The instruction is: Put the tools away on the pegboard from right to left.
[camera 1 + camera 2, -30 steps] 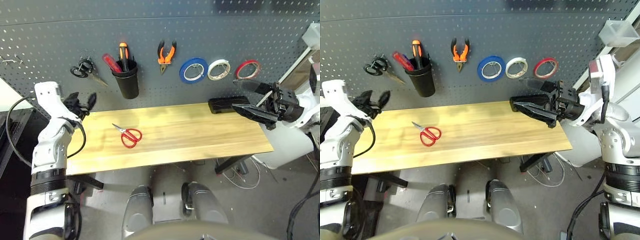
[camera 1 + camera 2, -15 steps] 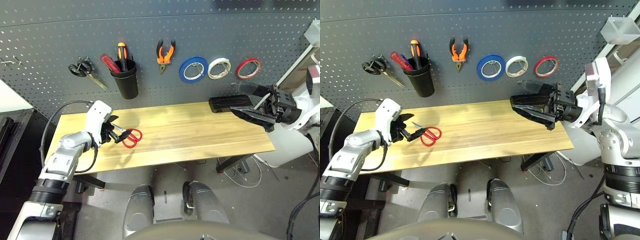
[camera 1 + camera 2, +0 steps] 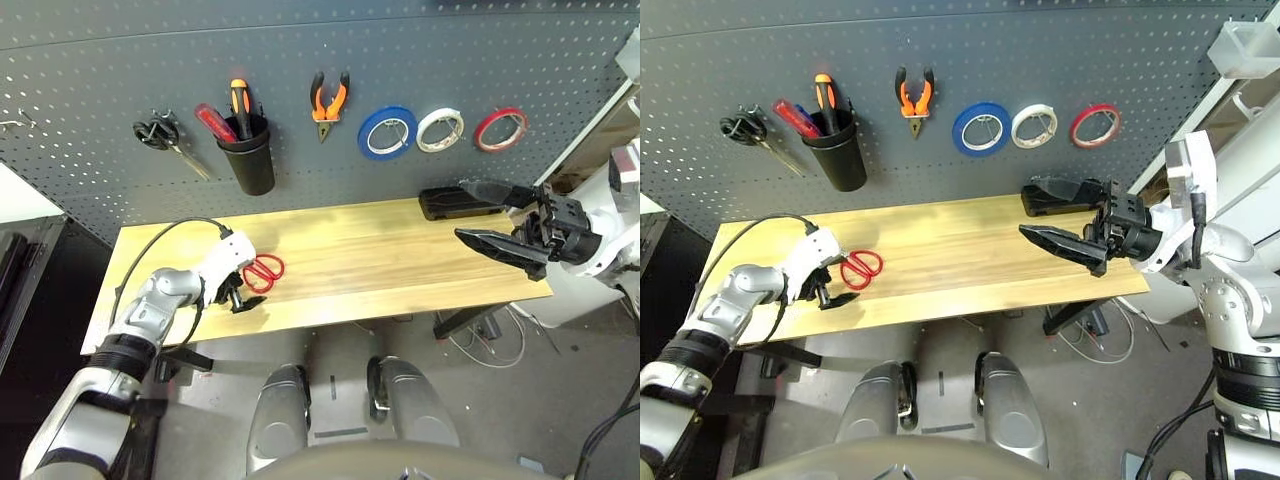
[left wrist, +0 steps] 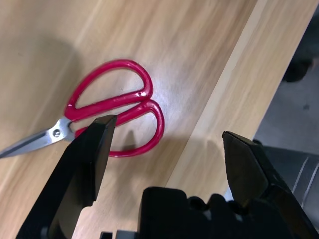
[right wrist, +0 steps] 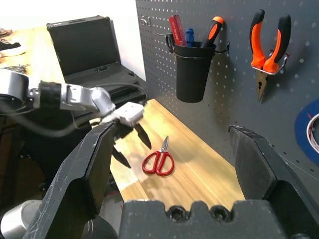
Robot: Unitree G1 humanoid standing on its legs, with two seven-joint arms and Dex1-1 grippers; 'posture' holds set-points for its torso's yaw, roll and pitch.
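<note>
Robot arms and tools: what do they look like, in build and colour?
Both arms are silver-grey jointed segments with black bands and white housings near the wrist. A black cable loops along the left arm. The left tool and the right tool each have two black, tapering fingers.

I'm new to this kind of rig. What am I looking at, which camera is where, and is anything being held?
A humanoid robot stands at a wooden table before a pegboard. Two pictures come from its head, two from cameras on its wrists. The left gripper hangs open over the red scissors, the only tool on the table; nothing is held. The right gripper is open too, off to the side. Pliers, three tape rolls, black scissors and a cup of screwdrivers hang on the board.
</note>
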